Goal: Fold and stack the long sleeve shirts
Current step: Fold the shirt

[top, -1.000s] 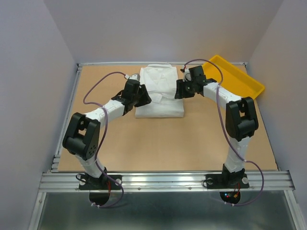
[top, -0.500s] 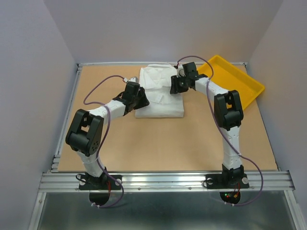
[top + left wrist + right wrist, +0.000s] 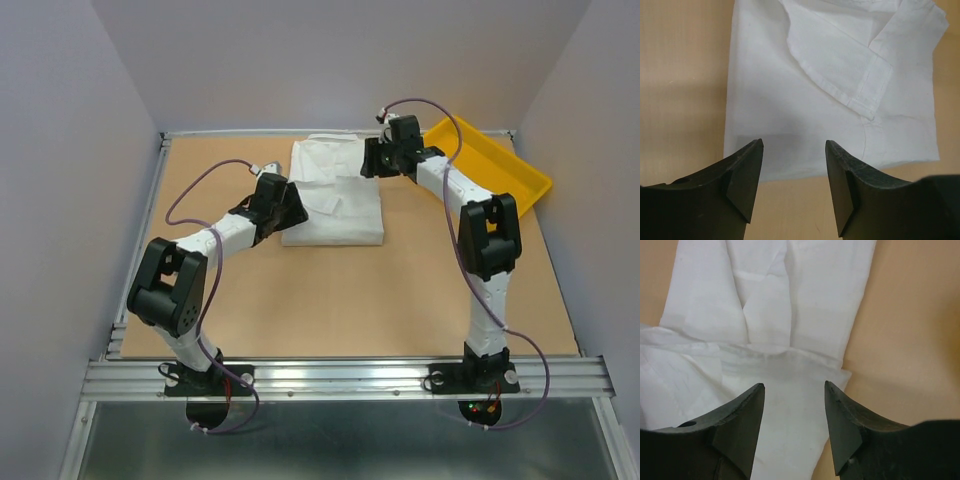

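Now the white shirt (image 3: 335, 200) lies in the middle of the desk (image 3: 350, 290), toward the far side. It is already folded into a flat block. The left gripper (image 3: 293, 208) hangs by its near left part, and the right gripper (image 3: 370, 160) hangs by its far right edge. Both have their jaws apart and hold nothing.

I think the job now is one more fold or a tidy-up. To do it well, each gripper should come down right at the edge of the cloth and pinch only the top layer. Then both should lift together, so the shirt does not bunch up.

From above you can see both arms and the yellow tray (image 3: 500, 165) off to the right. The left wrist view shows the sleeve (image 3: 840, 65) lying slanted across the front. Only the right wrist view shows the soft creases near the shirt's right edge.
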`<action>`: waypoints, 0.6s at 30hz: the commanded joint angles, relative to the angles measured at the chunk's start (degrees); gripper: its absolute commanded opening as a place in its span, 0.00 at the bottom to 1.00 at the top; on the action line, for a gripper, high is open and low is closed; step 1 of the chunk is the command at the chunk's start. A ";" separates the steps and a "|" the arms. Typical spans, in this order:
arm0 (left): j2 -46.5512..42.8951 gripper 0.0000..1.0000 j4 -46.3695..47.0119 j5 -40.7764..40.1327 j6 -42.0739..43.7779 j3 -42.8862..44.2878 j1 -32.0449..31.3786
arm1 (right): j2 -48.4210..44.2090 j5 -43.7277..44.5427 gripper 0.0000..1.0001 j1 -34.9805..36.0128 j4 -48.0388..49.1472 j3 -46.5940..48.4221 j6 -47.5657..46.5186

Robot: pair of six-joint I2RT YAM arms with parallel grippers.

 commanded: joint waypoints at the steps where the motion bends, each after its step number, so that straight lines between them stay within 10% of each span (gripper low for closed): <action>1: -4.69 0.65 -0.78 -4.51 -1.14 -1.48 0.23 | -11.38 1.11 0.57 0.37 1.22 -11.79 5.03; 18: 2.86 0.65 -6.32 -6.10 -4.48 -2.53 2.86 | -26.09 -1.63 0.63 0.37 12.37 -43.81 19.09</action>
